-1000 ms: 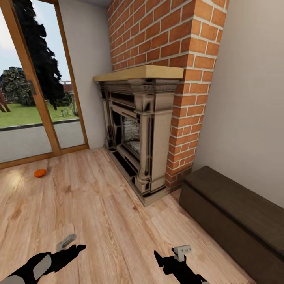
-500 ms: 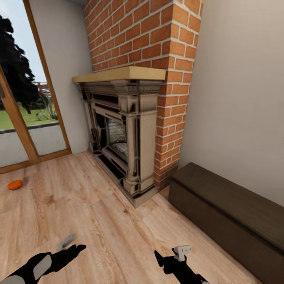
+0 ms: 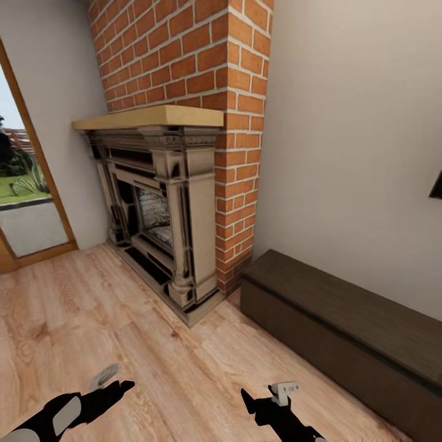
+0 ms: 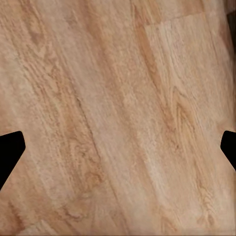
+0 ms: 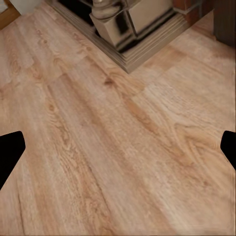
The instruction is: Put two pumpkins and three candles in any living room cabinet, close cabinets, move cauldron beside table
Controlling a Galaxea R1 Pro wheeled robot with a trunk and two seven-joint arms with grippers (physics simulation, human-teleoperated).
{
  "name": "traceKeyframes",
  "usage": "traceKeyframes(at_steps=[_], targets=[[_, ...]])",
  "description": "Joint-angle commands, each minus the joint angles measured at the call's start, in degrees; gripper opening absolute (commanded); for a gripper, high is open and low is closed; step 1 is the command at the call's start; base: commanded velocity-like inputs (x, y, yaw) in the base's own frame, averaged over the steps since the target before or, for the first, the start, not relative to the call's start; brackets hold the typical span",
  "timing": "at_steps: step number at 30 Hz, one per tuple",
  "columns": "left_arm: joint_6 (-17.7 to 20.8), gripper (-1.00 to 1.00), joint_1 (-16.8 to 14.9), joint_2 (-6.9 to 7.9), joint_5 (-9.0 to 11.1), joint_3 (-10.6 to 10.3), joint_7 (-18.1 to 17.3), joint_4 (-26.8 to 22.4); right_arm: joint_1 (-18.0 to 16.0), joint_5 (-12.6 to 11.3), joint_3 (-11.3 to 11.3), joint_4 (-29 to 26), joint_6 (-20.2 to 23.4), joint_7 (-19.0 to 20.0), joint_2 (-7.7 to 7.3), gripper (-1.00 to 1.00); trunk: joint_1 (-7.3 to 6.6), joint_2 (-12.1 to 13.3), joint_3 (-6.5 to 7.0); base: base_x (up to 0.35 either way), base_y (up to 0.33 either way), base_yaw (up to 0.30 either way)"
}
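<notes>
Since the earlier pictures the whole head view has turned to the right, so the pumpkin on the floor has left the picture and the fireplace (image 3: 162,209) now stands more to the left. Beside the brick chimney (image 3: 209,73), the long dark-brown cabinet (image 3: 344,331) sits against the wall, closed. Both the left gripper (image 4: 118,147) and the right gripper (image 5: 118,147) hang low over the wooden floor (image 3: 123,331), fingers spread apart and holding nothing.

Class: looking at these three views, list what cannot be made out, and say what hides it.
- Cabinet, head view: far end cut off by the picture's edge.
- Dark object on the wall, head view: cropped, unidentifiable.
- Fireplace, right wrist view: only its base, rest beyond the edge.
</notes>
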Motion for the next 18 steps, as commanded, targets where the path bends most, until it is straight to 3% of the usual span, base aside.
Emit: traceKeyframes(at_steps=[1,10,18], targets=[[0.25,1.00,-0.01,0.05,0.43,-0.26,-0.06,-0.05,-0.12,-0.61,0.31,0.04,-0.41,-0.07,-0.07,1.00,-0.01,-0.03,-0.02,0.000,0.000,-0.286],[0.25,1.00,-0.01,-0.03,0.43,-0.26,-0.06,-0.05,-0.12,-0.63,0.28,2.30,-0.39,-0.07,0.00,1.00,-0.01,-0.03,0.27,0.000,0.010,-0.286],[0.22,1.00,-0.01,-0.15,0.43,-0.30,-0.06,-0.05,-0.11,-0.73,0.25,2.68,-0.35,-0.07,0.01,1.00,-0.01,-0.03,0.52,0.001,0.153,-0.286]])
